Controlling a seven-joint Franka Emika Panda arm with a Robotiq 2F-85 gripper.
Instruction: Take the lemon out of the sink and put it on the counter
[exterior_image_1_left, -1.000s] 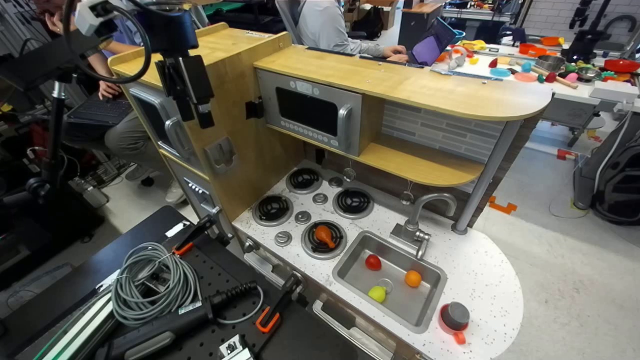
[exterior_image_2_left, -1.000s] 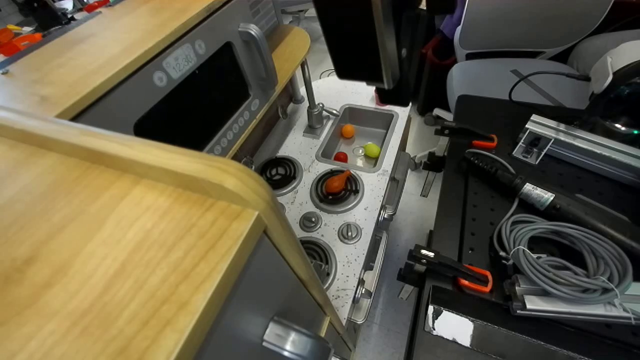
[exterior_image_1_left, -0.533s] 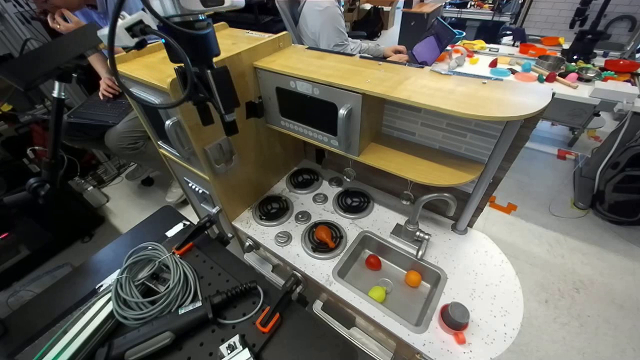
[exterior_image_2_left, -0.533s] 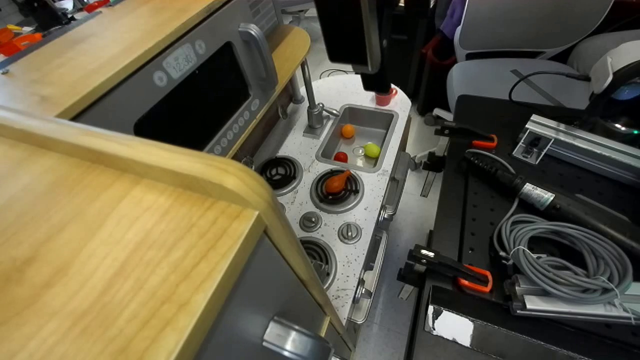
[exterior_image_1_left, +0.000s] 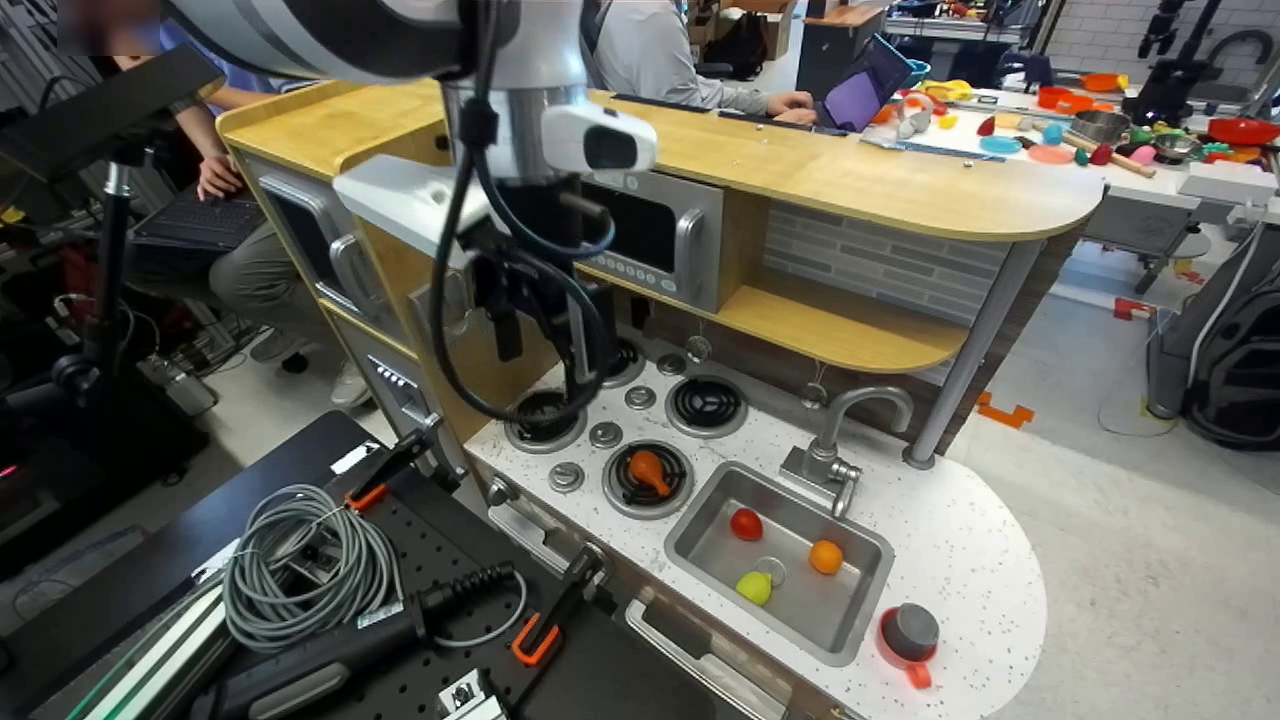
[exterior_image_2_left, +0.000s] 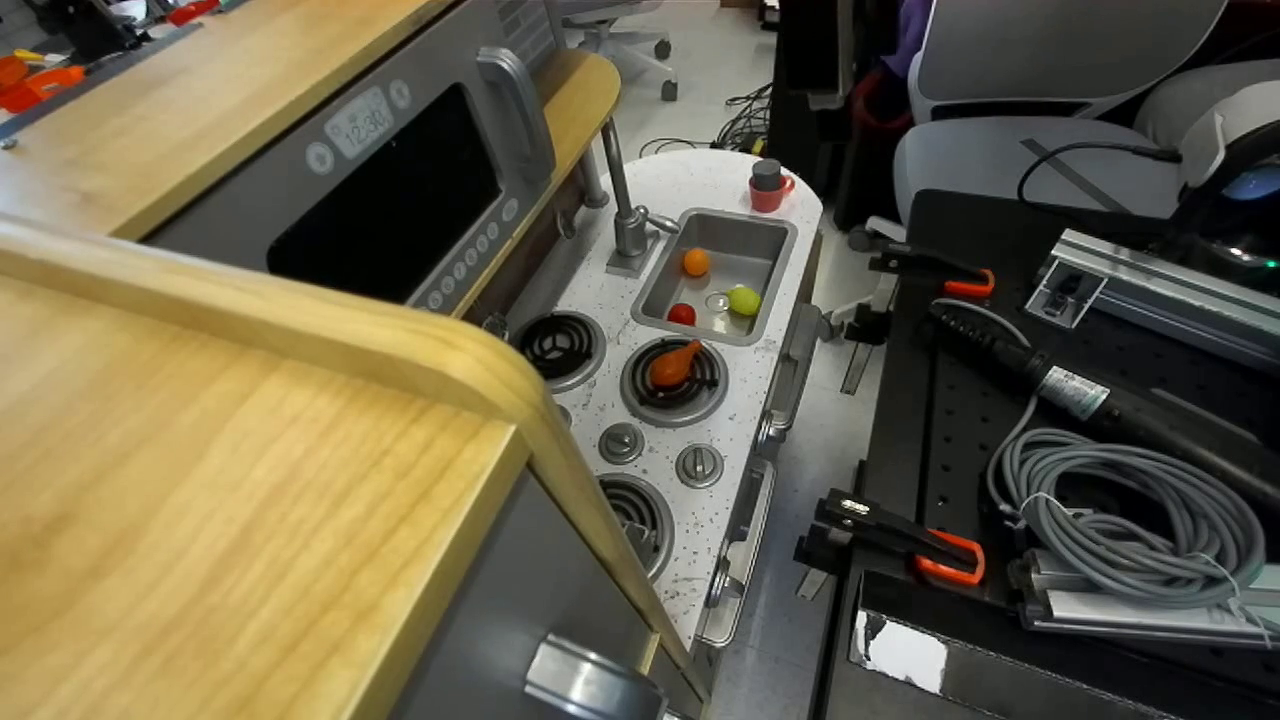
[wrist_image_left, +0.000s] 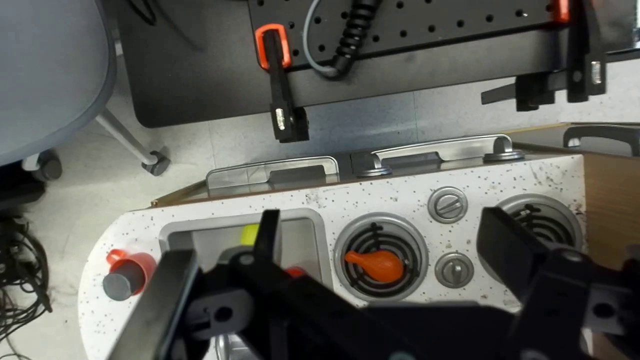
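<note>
The yellow-green lemon (exterior_image_1_left: 754, 588) lies in the grey sink (exterior_image_1_left: 815, 605), near the drain, in both exterior views, also here (exterior_image_2_left: 743, 300). In the wrist view the lemon (wrist_image_left: 248, 234) is partly hidden behind my left finger. The white speckled counter (exterior_image_1_left: 965, 540) surrounds the sink. My gripper (wrist_image_left: 382, 220) is open and empty, its fingers spread wide above the burners. In an exterior view the gripper (exterior_image_1_left: 545, 350) hangs high over the burners, left of the sink and well apart from the lemon.
A red fruit (exterior_image_1_left: 746, 524) and an orange (exterior_image_1_left: 826, 557) share the sink. An orange drumstick-shaped toy (wrist_image_left: 377, 265) lies on a burner. The faucet (exterior_image_1_left: 840, 430) rises behind the sink. A red cup holding a grey cup (exterior_image_1_left: 908, 635) stands beside it. A microwave (exterior_image_2_left: 400, 190) and shelf overhang the back.
The arm has moved right and down in an exterior view, from beside the tall cabinet to over the burners. The objects in the sink and on the counter have not moved.
</note>
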